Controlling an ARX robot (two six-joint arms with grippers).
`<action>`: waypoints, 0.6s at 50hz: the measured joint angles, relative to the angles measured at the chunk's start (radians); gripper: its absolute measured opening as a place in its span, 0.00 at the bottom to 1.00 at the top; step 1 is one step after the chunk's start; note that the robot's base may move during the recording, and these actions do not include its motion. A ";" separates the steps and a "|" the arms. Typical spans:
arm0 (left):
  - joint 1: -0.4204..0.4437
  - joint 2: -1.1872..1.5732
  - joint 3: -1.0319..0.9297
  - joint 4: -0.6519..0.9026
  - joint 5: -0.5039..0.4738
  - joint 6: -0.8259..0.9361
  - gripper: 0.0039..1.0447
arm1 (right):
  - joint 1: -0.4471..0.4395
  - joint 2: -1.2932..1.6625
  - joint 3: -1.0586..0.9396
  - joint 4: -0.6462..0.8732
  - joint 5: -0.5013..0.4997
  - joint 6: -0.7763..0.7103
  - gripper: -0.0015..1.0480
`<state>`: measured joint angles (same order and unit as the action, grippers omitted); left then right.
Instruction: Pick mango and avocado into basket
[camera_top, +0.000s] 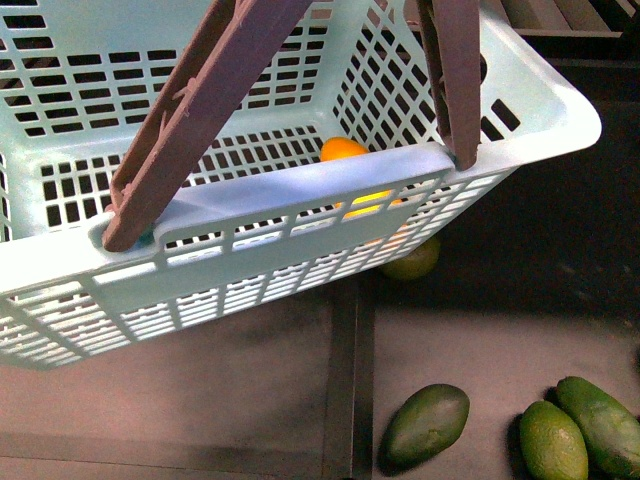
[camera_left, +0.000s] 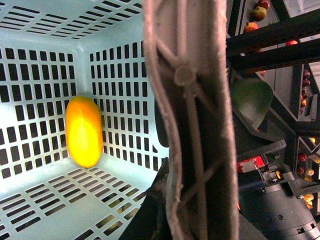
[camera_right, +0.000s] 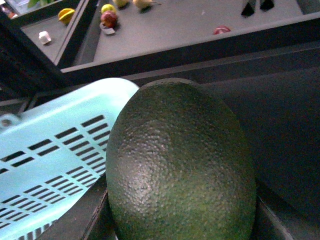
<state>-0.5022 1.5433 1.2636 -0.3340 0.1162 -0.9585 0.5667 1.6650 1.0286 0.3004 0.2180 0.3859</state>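
Inside the basket (camera_top: 300, 190), low against its near slotted wall, lies the mango (camera_top: 344, 148), with open slotted floor spreading away from its other side. Both mauve handles (camera_top: 190, 120) stand raised over the opening, leaving a gap between them. The right gripper (camera_right: 182, 227) is closed around the avocado (camera_right: 180, 165), dark finger parts showing on either side of it; the fruit sits just outside the basket's rounded corner rim. One handle runs down the middle of the left wrist view, and I cannot tell how wide the left gripper (camera_left: 165, 200) stands. Below the basket's edge, a dark green fruit (camera_top: 425, 425) and lighter green fruits (camera_top: 552, 440) lie on the dark surface (camera_top: 200, 400)
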 joint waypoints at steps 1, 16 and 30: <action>0.000 0.000 0.000 0.000 0.000 0.000 0.04 | 0.005 0.004 0.006 -0.001 0.000 0.001 0.52; 0.000 0.000 0.000 0.000 -0.005 -0.001 0.04 | 0.091 0.088 0.081 -0.026 -0.001 0.031 0.52; 0.002 0.000 0.000 0.000 -0.007 0.000 0.04 | 0.096 0.095 0.083 -0.027 0.005 0.048 0.84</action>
<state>-0.5007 1.5429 1.2636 -0.3340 0.1089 -0.9581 0.6628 1.7599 1.1114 0.2729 0.2234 0.4335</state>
